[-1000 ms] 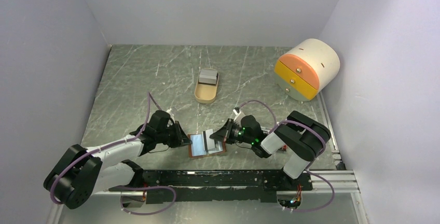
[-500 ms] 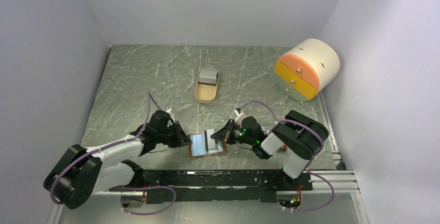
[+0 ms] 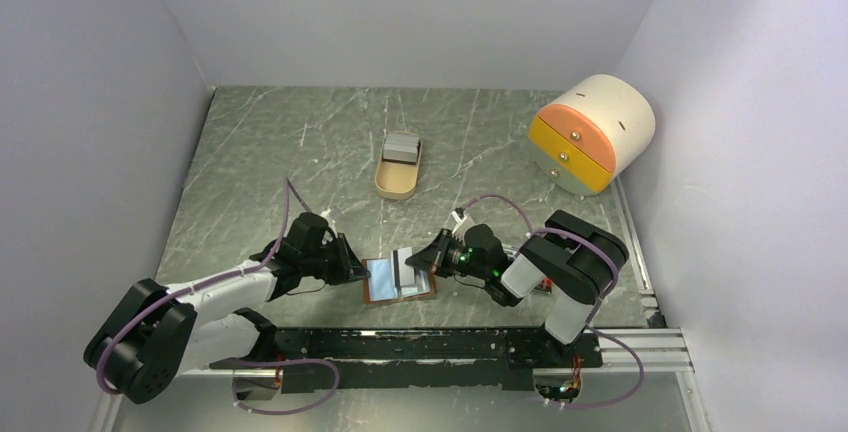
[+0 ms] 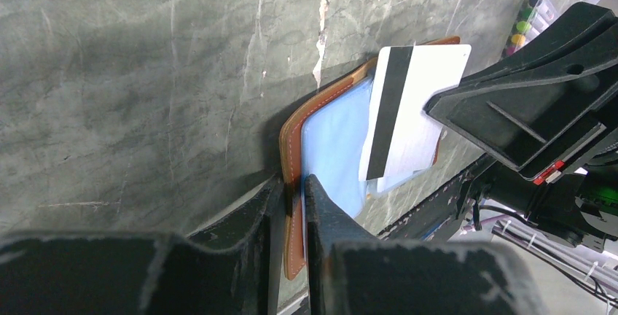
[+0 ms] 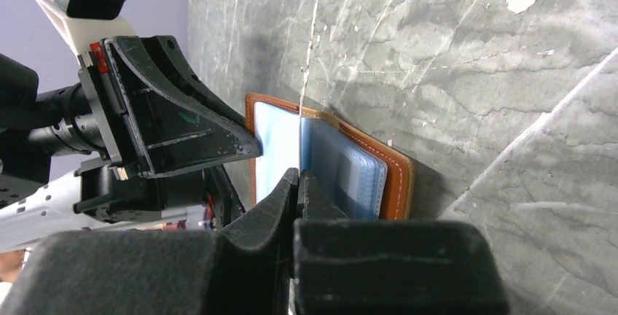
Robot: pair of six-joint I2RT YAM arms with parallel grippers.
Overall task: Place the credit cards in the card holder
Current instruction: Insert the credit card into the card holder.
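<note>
The brown leather card holder (image 3: 398,290) lies open near the table's front edge, its pale blue sleeves showing. My left gripper (image 4: 294,184) is clamped on the holder's stitched left edge (image 4: 288,136). One of the credit cards (image 4: 415,103), white with a black stripe, stands on edge over the open holder. My right gripper (image 5: 299,174) is shut on that card (image 5: 300,129), which shows edge-on between the left flap and the stack of sleeves (image 5: 350,176). In the top view the left gripper (image 3: 352,270) and right gripper (image 3: 425,263) face each other across the holder.
A beige oval tray (image 3: 392,184) holding a grey block sits mid-table. A white round box with orange and yellow drawers (image 3: 590,132) stands at the back right. Coloured pens (image 4: 526,20) lie behind the right gripper. Walls close in on both sides.
The right arm's upper links have shifted slightly to the left. Both grips and the card holder stay as they were.
</note>
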